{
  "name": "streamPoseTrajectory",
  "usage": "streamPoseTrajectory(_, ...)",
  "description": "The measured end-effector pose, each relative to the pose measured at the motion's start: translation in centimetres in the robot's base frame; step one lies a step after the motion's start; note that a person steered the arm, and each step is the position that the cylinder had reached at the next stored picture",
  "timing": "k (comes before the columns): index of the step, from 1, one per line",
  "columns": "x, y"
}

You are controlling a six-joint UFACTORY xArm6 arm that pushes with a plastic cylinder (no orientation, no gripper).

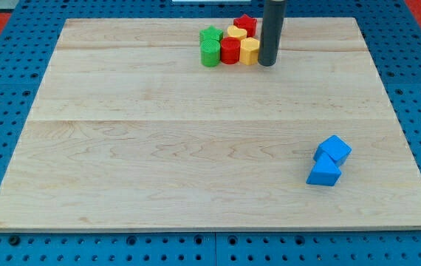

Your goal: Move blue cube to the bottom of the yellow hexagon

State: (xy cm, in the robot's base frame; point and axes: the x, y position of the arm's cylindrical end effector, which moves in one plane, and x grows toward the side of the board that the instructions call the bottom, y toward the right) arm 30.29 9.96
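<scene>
The blue cube (pixel 334 149) lies near the view's lower right on the wooden board (pixel 159 148), touching a blue triangular block (pixel 323 174) just below it. The yellow hexagon (pixel 250 51) stands in a cluster near the view's top centre. My rod comes down from the top edge, and my tip (pixel 267 63) rests on the board right beside the yellow hexagon, on its right. The tip is far from the blue cube, which lies well below and to the right.
The cluster also holds a red cylinder (pixel 230 50), a green cylinder (pixel 210 53), a green block (pixel 210 35), a yellow block (pixel 235 32) and a red star (pixel 246 24). A blue pegboard (pixel 4 111) surrounds the board.
</scene>
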Motion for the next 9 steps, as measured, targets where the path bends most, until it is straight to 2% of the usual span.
streamPoseTrajectory(1, -1.8, 0.0)
streamPoseTrajectory(2, -1.4, -0.2)
streamPoseTrajectory(3, 1.1, 1.1)
streamPoseTrajectory(4, 2.1, 7.6)
streamPoseTrajectory(5, 4.4, 11.5)
streamPoseTrajectory(7, 14.5, 13.6)
streamPoseTrajectory(9, 22.5, 14.6)
